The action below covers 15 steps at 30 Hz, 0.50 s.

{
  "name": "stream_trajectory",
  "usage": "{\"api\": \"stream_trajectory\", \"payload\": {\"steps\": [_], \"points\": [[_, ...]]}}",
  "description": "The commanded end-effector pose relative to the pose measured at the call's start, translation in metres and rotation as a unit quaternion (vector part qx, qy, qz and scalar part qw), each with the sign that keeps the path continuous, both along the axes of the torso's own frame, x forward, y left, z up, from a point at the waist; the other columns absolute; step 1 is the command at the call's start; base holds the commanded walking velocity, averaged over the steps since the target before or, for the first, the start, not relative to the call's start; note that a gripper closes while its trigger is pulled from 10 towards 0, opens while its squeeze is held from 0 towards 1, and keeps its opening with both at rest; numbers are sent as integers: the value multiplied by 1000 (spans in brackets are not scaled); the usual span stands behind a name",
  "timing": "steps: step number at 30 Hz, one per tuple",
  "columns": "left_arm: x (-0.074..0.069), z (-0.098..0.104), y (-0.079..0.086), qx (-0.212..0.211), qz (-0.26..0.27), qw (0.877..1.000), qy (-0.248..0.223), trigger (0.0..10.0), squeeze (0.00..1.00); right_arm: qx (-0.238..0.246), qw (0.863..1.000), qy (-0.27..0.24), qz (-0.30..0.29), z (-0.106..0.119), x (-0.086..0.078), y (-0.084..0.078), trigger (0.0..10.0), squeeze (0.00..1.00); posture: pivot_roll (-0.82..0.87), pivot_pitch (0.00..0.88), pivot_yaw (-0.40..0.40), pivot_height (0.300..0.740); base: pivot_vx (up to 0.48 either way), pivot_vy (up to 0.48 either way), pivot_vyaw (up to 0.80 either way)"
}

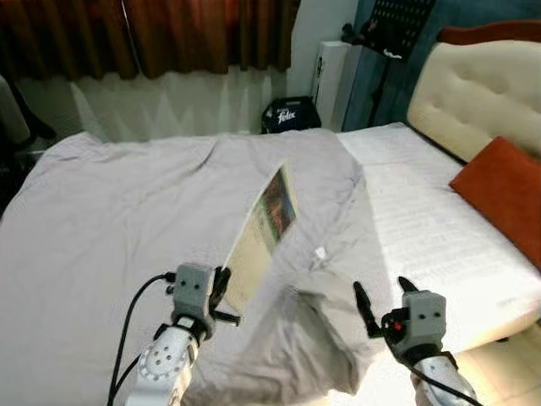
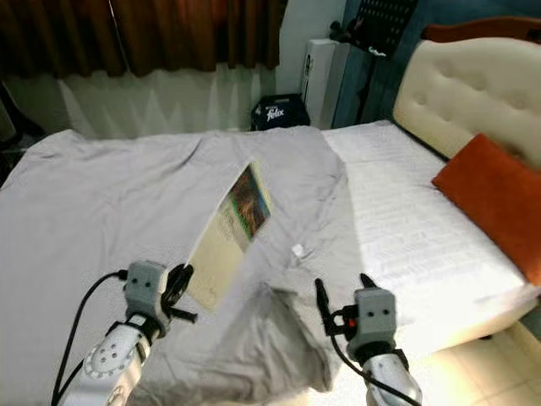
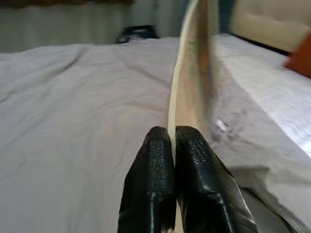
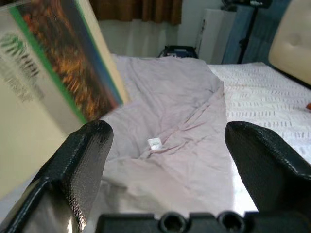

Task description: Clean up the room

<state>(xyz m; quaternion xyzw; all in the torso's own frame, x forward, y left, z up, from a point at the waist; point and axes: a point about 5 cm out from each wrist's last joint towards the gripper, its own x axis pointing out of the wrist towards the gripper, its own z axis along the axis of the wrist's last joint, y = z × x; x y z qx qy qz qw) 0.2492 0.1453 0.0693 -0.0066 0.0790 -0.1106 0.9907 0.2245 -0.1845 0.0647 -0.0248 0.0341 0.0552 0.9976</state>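
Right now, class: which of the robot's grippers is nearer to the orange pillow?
Right. The right gripper hovers open near the bed's edge, on the orange pillow's side; the left gripper, pinching the book, is farther away.

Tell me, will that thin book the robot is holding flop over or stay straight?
The book probably stays fairly stiff: it stands out straight from the left gripper, pinched only at one edge. It looks thin and likely light. Its shiny cover might slip between the fingers, so a firm pinch seems wise.

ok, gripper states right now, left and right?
Left gripper: jaws shut on the edge of the book, holding it up over the bed's grey blanket.
Right gripper: jaws open, holding nothing, above the blanket's edge.
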Motion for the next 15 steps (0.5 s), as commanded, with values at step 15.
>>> {"api": "stream_trajectory", "payload": {"steps": [15], "points": [[20, 14, 6, 20, -5, 999, -39, 10000, 0, -4, 1000, -2, 1, 1, 9, -2, 10000, 0, 3, 0, -35, 740, 0, -469, 251]]}}
